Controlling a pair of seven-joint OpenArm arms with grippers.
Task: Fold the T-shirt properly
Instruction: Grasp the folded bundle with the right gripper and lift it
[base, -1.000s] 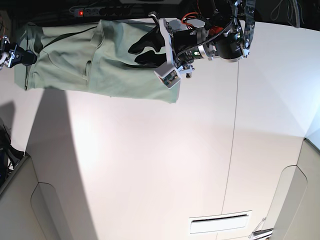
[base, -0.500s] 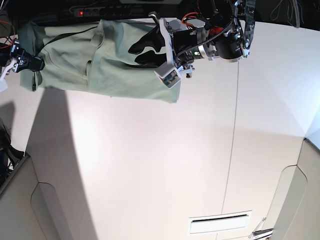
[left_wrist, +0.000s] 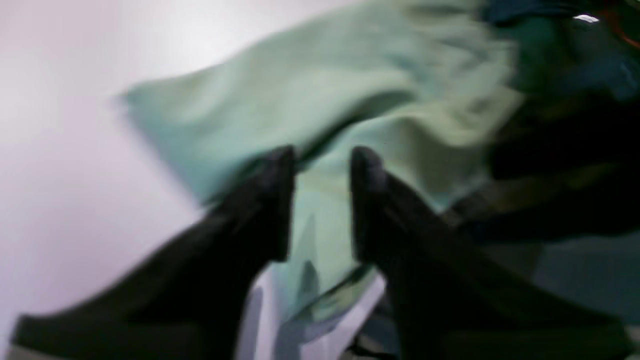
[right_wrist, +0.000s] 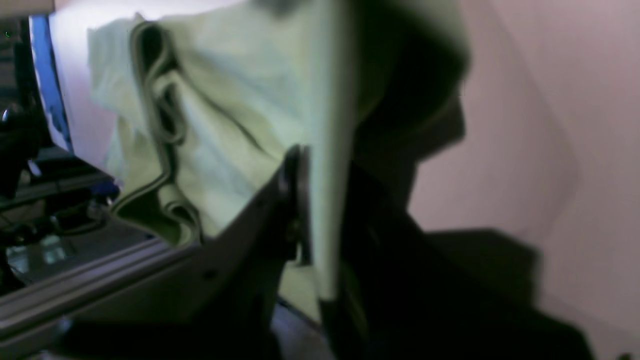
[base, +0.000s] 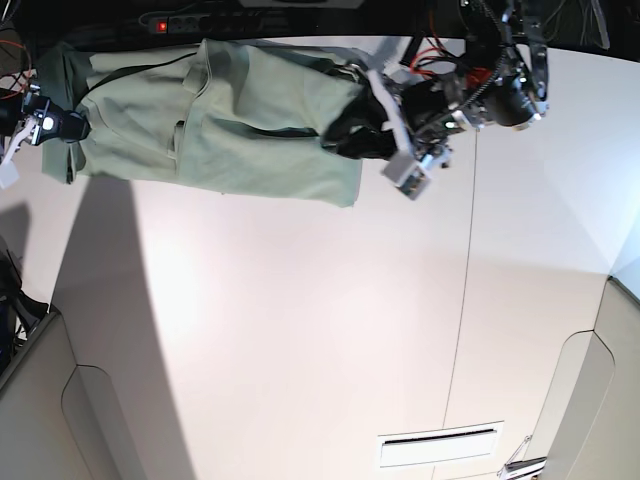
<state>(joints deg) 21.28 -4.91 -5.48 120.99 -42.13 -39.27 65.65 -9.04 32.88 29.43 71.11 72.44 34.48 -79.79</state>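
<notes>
The T-shirt (base: 220, 115) lies spread along the far edge of the white surface (base: 320, 330). The right hand (right_wrist: 320, 210) is clamped on one end's hem, presumably to lift it. The left hand (left_wrist: 320, 200), fingers apart, hovers above the cloth near the opposite end, ungripped.
</notes>
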